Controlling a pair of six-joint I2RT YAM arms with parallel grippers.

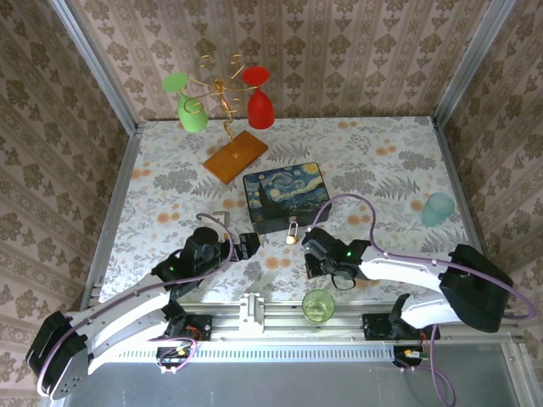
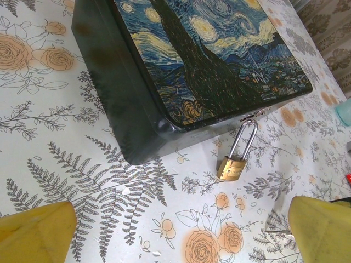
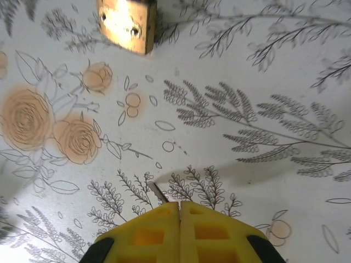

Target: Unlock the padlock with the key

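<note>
Our right tool is pressed together, pinching a thin silver tip that we take for the key. The padlock rests on the counter just left of it, at the near edge of the painted box. We should lift slowly, check the key sits straight, then aim for the lock's underside. The left tool is spread wide and could steady the body. Its wrist view shows the shackle hooked to the box, while the right wrist view gives the brass underside.

The padlock has a shiny brass body and a polished metal shackle; the box is glossy; the key is bare metal.
</note>
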